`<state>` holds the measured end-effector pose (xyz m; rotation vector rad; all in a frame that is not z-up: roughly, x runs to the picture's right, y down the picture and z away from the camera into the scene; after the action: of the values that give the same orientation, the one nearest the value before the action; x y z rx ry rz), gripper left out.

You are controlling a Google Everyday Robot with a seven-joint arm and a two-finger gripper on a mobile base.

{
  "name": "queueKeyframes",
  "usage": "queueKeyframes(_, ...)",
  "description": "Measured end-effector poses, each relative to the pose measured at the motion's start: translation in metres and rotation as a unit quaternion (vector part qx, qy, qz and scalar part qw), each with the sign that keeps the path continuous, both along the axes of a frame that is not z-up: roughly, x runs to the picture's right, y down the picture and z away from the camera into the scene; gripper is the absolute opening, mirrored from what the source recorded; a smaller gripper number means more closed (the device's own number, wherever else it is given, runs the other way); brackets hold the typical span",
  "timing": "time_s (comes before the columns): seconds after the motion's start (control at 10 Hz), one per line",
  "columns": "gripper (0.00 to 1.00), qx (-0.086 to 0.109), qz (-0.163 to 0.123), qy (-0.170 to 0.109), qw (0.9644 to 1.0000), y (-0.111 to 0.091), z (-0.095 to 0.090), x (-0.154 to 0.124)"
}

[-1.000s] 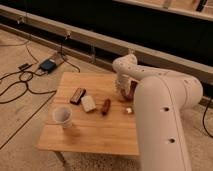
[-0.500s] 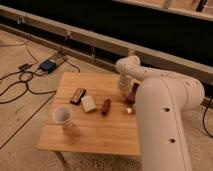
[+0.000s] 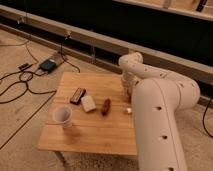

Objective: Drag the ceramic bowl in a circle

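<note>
"What had changed?"

"The arm's bend had swung a little toward 3 o'clock, and the ceramic bowl [image 3: 131, 93] went with it."

"Where was the gripper [image 3: 128, 91]?"

"Down at the table's [image 3: 95, 135] 3 o'clock edge, right over the bowl. Only a dark sliver of it showed."

"Holding it?"

"I couldn't tell how wide it stood, or whether it held anything. The white cup [image 3: 62, 116] stood at 8 o'clock."

Wooden table [image 3: 90, 137], white cup [image 3: 62, 116], dark bar [image 3: 77, 95], pale block [image 3: 88, 103], perhaps a sponge, reddish-brown elongated object [image 3: 105, 106], floor cables [image 3: 15, 86]
</note>
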<state>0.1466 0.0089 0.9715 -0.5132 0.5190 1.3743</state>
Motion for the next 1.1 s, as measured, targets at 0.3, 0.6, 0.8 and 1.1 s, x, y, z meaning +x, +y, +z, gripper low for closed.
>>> queueKeyframes(0.3, 0.00, 0.010, -0.031, -0.028, 0.9991, -0.024, 0.021, -0.031)
queueKeyframes(0.6, 0.00, 0.017, -0.064, -0.072, 0.9952, -0.037, 0.030, -0.080)
queueKeyframes(0.8, 0.00, 0.015, -0.090, -0.105, 0.9902, -0.036, 0.023, -0.117)
queueKeyframes(1.1, 0.00, 0.008, -0.105, -0.153, 0.9825, -0.020, -0.006, -0.169)
